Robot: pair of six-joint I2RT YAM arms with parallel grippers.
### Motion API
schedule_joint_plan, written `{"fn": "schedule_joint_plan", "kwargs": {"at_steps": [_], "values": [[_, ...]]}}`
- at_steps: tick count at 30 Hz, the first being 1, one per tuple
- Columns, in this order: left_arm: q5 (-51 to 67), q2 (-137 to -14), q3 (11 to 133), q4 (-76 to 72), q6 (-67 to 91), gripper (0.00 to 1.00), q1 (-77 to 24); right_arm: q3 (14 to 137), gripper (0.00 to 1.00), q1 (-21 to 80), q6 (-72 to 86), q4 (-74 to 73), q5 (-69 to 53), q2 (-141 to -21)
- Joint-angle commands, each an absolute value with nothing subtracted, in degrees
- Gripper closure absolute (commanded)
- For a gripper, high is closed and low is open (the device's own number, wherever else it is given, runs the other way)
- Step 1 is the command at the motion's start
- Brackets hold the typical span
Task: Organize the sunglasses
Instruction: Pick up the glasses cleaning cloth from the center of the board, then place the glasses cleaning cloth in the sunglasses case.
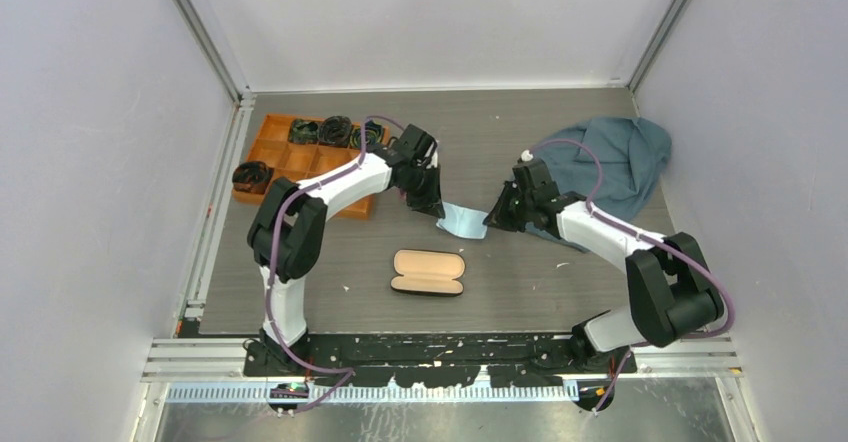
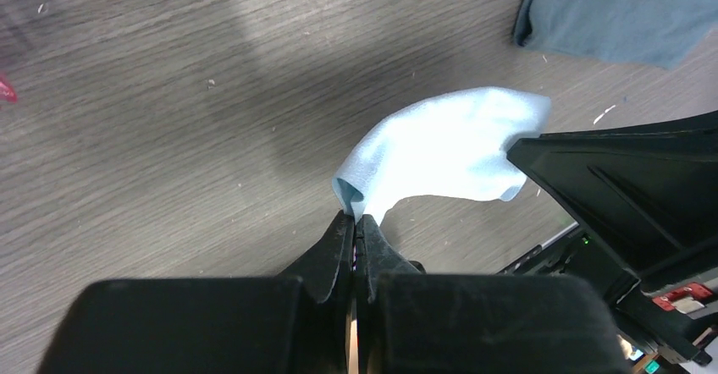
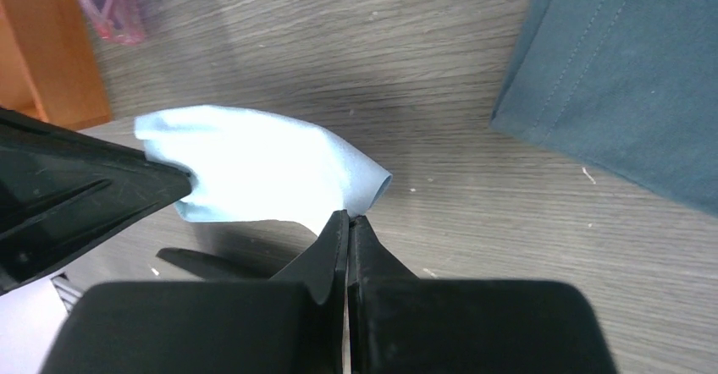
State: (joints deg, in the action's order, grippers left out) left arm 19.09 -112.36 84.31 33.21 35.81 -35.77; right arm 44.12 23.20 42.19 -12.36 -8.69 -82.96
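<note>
The sunglasses [image 3: 106, 2], a pink-purple frame, show at the top left of the right wrist view and, just a tip, at the left edge of the left wrist view, lying beside the orange tray [image 3: 46, 52]. In the top view the left arm hides them. A small light-blue cloth [image 1: 463, 220] hangs above the table between both grippers. My left gripper [image 2: 356, 219] is shut on one corner of the cloth [image 2: 449, 145]. My right gripper [image 3: 348, 216] is shut on the opposite corner of the cloth [image 3: 254, 162]. The black glasses case [image 1: 428, 272] lies open in front of them, its tan lining facing up.
The orange tray [image 1: 268, 130] at the back left holds several dark items in its compartments. A large dark teal cloth [image 1: 615, 157] lies crumpled at the back right, just behind the right arm. Grey walls close in three sides.
</note>
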Motion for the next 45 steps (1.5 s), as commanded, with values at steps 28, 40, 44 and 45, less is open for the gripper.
{"fn": "schedule_joint_plan", "kwargs": {"at_steps": [28, 40, 44, 45], "values": [[13.9, -78.8, 53.7, 31.2, 40.4, 1.00, -36.8, 44.3, 1.00, 41.3, 46.0, -14.7, -5.3, -75.7], [13.0, -86.8, 52.3, 25.4, 39.8, 1.00, -36.7, 44.1, 0.99, 42.2, 44.8, -11.4, -2.9, -81.3], [13.2, -90.1, 53.5, 24.9, 39.5, 1.00, -36.7, 44.7, 0.99, 42.1, 44.4, -10.1, -2.5, -84.3], [13.1, -90.6, 53.6, 24.8, 39.5, 1.00, -36.7, 44.8, 0.99, 42.1, 44.4, -9.8, -2.3, -85.0]]}}
